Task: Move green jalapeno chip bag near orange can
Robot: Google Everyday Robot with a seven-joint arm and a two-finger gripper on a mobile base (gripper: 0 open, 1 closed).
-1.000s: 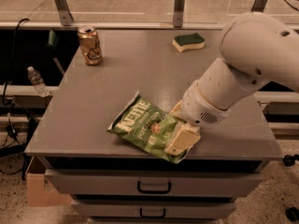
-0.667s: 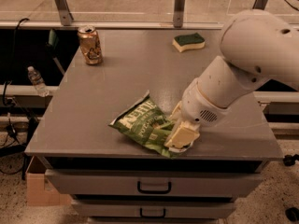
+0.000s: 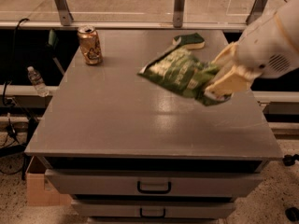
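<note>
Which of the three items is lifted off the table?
The green jalapeno chip bag, held in the gripper at right; the orange can and sponge sit on the table.

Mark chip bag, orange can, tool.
chip bag [image 3: 180, 73], camera view, middle of its printed front.
orange can [image 3: 89, 45], camera view, side wall.
tool [image 3: 216, 88], camera view, fingertips, clamped on the bag's right end.

At right, a rounded white arm [image 3: 270, 40] with vent slots carries cream jaws.
</note>
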